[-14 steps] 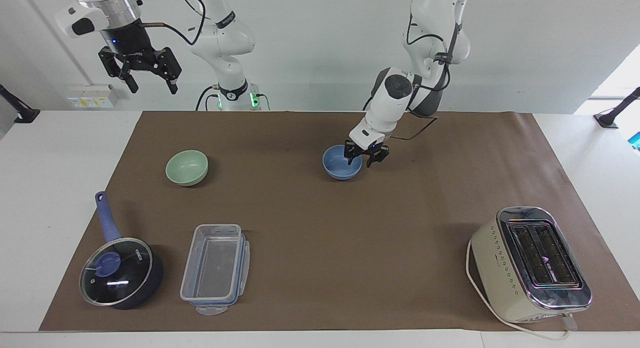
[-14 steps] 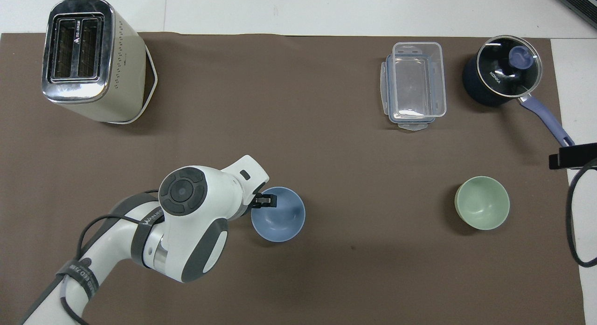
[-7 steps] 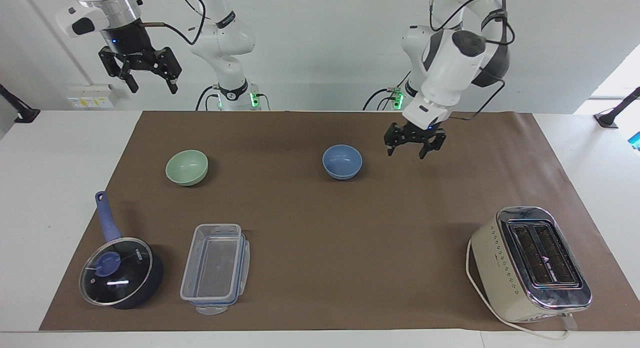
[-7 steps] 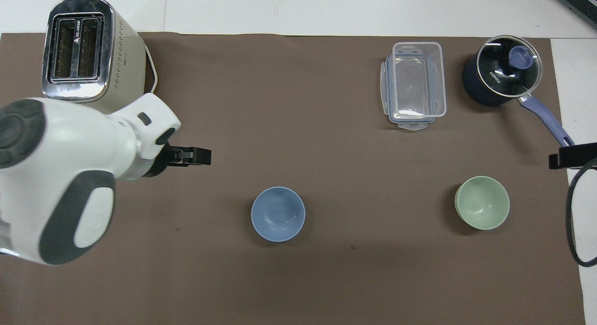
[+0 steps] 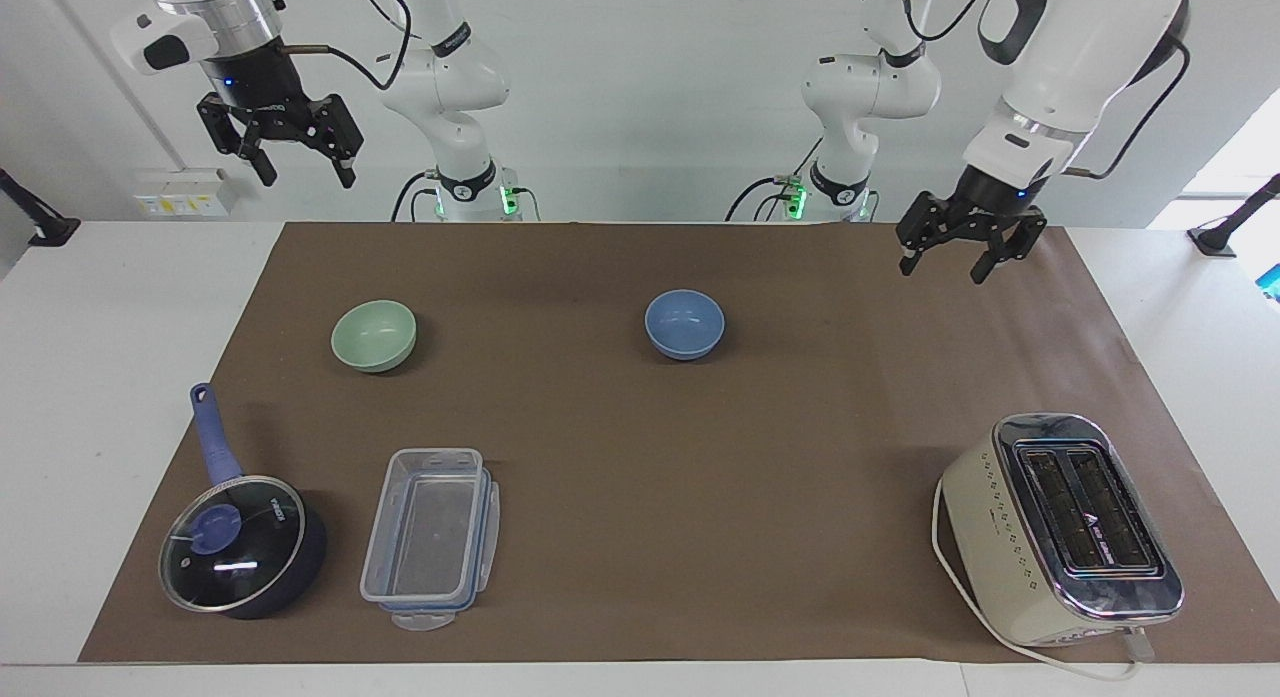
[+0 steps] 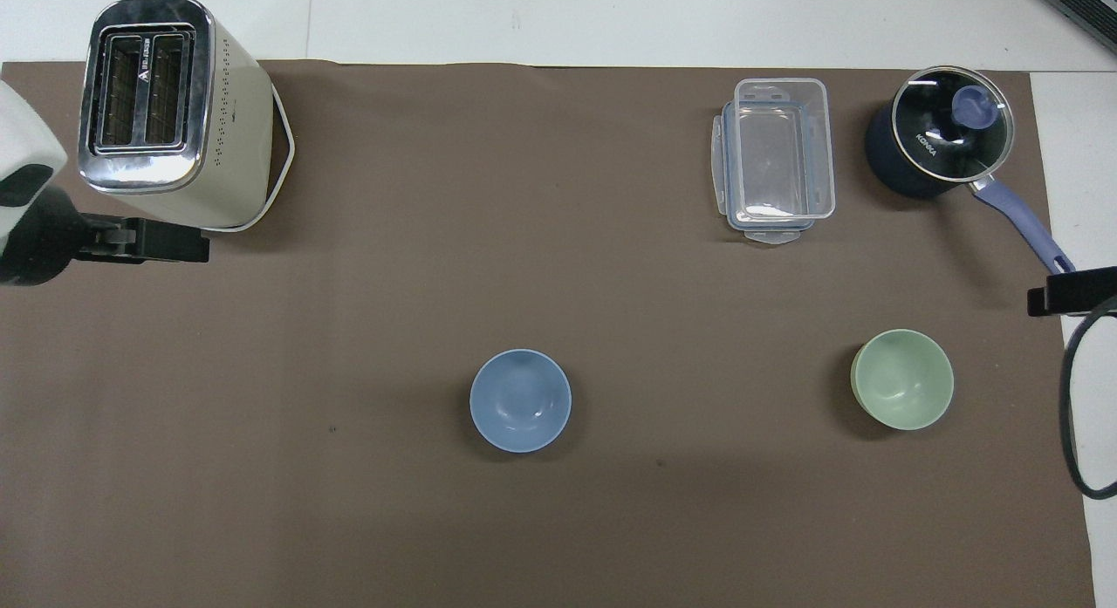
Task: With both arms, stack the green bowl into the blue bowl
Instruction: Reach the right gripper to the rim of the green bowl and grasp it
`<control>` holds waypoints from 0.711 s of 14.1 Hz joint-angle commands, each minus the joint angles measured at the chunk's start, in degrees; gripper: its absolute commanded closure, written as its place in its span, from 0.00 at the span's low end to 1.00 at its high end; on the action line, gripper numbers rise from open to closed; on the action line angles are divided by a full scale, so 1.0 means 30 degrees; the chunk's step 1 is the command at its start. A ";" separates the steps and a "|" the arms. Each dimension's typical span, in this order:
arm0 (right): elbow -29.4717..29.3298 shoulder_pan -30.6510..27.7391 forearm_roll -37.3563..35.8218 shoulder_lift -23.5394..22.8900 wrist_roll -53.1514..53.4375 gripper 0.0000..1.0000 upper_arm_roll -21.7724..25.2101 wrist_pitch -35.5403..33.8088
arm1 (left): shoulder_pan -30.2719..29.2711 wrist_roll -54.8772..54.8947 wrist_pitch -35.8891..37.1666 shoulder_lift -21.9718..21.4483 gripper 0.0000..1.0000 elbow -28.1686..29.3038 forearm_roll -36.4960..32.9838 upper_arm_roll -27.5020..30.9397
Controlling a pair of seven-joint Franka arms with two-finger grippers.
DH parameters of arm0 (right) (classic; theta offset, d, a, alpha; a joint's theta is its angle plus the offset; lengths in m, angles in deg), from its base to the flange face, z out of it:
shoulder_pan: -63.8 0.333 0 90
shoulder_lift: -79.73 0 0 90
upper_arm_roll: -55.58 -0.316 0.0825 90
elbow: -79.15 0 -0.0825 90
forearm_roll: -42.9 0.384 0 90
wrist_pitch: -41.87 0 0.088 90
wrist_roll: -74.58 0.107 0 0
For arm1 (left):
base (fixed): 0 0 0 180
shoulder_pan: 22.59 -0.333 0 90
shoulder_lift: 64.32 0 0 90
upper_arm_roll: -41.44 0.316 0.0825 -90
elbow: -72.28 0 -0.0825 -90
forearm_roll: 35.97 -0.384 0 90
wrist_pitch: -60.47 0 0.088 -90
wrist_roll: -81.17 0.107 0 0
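Bowls are seen standing apart on the brown mat: the green bowl (image 5: pixel 373 335) toward the right arm's end, nearer the robots than the lidded saucepan (image 5: pixel 240 544) and the clear food container (image 5: pixel 431 539), and the blue bowl (image 5: pixel 684 323) near the middle. Neither is held. The left gripper (image 5: pixel 958 253) hangs with fingers spread, empty, over the mat's edge toward the toaster's (image 5: pixel 1060 527) end. The right gripper (image 5: pixel 279 140) is raised high at its own end, also spread and empty. The green bowl is judged light, rigid and smooth-walled, so a pinch across the rim, one finger inside and one outside, seems the surest hold; a slip is possible if it is taken shallowly.
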 commanded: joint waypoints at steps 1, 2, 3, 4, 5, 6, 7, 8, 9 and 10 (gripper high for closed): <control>0.0397 -0.0222 -0.0119 0.0448 -0.0436 0.00 0.0031 0.0293 | -0.0102 0.0189 0.1975 0.1256 0.00 -0.2267 -0.0820 -0.0274; 0.0602 -0.0223 -0.0117 0.0421 -0.0582 0.00 0.0002 0.0323 | -0.0131 0.0189 0.2387 0.1491 0.00 -0.2823 -0.0820 -0.0274; 0.1155 -0.0223 -0.0117 0.0305 -0.0641 0.00 0.0002 0.0555 | -0.0131 0.0189 0.2884 0.1899 0.00 -0.3466 -0.0820 -0.0274; 0.2031 -0.0223 -0.0117 0.0275 -0.0700 0.00 0.0002 0.1514 | -0.0131 0.0160 0.3353 0.2164 0.00 -0.3995 -0.0820 -0.0274; 0.2707 -0.0223 -0.0117 0.0303 -0.0845 0.00 0.0002 0.2452 | -0.0160 0.0130 0.3415 0.2167 0.00 -0.4058 -0.0820 -0.0274; 0.3323 -0.0252 -0.0146 0.0275 -0.1630 0.00 0.0002 0.2868 | -0.0102 0.0101 0.3329 0.2051 0.00 -0.4001 -0.0849 -0.0303; 0.4083 -0.0310 -0.0176 0.0245 -0.2740 0.00 0.0002 0.3220 | -0.0015 0.0130 0.3415 0.1847 0.00 -0.3623 -0.0791 -0.0303; 0.5077 -0.0746 -0.0205 0.0245 -0.3853 0.00 0.0031 0.3948 | -0.0014 0.0072 0.3271 0.1613 0.00 -0.3242 -0.0791 -0.0303; 0.6102 -0.1214 -0.0234 0.0245 -0.4995 0.00 0.0031 0.4768 | -0.0043 0.0130 0.3328 0.1552 0.00 -0.3210 -0.0762 -0.0332; 0.7011 -0.1625 -0.0293 0.0187 -0.6080 0.00 0.0031 0.5646 | -0.0043 0.0101 0.3328 0.1552 0.00 -0.3151 -0.0761 -0.0304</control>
